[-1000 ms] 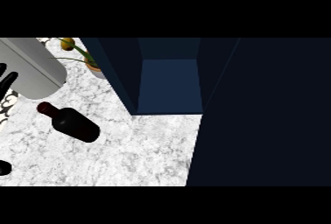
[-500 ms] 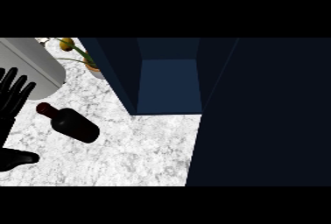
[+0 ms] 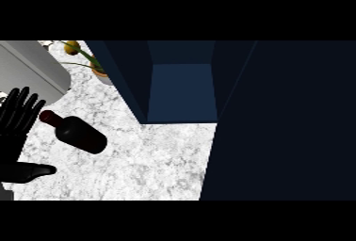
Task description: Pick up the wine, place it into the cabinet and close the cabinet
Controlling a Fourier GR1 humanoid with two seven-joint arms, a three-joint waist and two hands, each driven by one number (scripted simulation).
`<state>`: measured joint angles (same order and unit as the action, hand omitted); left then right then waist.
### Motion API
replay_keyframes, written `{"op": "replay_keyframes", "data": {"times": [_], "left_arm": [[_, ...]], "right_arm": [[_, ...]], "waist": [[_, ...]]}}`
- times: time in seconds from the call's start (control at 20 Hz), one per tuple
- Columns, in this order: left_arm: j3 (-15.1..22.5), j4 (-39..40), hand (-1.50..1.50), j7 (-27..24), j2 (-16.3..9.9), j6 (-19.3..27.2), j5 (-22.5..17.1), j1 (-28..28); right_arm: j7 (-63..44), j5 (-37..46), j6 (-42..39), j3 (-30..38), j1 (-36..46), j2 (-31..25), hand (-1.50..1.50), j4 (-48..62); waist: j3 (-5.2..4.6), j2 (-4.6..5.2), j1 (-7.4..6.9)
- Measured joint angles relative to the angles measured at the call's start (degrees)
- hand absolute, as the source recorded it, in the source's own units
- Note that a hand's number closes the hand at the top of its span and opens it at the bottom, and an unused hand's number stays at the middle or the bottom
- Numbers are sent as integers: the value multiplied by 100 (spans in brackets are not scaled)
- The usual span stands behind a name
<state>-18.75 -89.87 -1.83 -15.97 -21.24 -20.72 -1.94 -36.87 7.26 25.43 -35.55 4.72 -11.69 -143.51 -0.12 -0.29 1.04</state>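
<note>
A dark wine bottle (image 3: 78,133) lies on its side on the marble counter (image 3: 146,164), with its neck pointing up-left. At the view's left edge my left hand (image 3: 11,143) is open. Its straight fingers (image 3: 20,112) are spread just left of the bottle's neck, and its thumb (image 3: 33,171) reaches out below the bottle. The hand is not touching the bottle. The dark blue cabinet (image 3: 182,92) stands open at the back, and nothing shows inside it. My right hand is out of sight.
The cabinet's dark door (image 3: 285,122) fills the right side of the view, swung out over the counter. A potted plant (image 3: 89,60) stands just left of the cabinet. A grey rounded object (image 3: 29,66) sits at the back left.
My left hand has come in from the left edge and moved right, closer to the bottle, with its fingers spread. The bottle and cabinet have not moved.
</note>
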Motion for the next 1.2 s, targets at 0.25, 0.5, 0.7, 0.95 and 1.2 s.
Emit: {"op": "replay_keyframes", "data": {"times": [0.25, 0.5, 0.7, 0.95, 1.2], "left_arm": [[-29, 667, -150, -505, 0, -123, 286, -42], [-32, 1407, -150, -953, -57, -298, 514, -165], [-42, 2142, -150, -1398, -114, -351, 761, -400], [-39, 2909, -150, -1950, -190, -392, 1050, -581], [-27, 3705, -150, -2545, -193, -329, 1330, -807]], "right_arm": [[-93, 13, 88, 33, 122, -153, -150, -4], [-167, 30, 231, -71, 213, -228, -150, 0], [-120, 32, 297, -86, 213, -333, -150, 2], [-112, 66, 471, -259, 240, -370, -150, 15], [-113, 91, 585, -318, 296, -478, -150, 11]], "waist": [[1, 6, 3], [-1, 7, 11], [-1, 12, 26], [-2, 9, 26], [-4, 11, 53]]}}
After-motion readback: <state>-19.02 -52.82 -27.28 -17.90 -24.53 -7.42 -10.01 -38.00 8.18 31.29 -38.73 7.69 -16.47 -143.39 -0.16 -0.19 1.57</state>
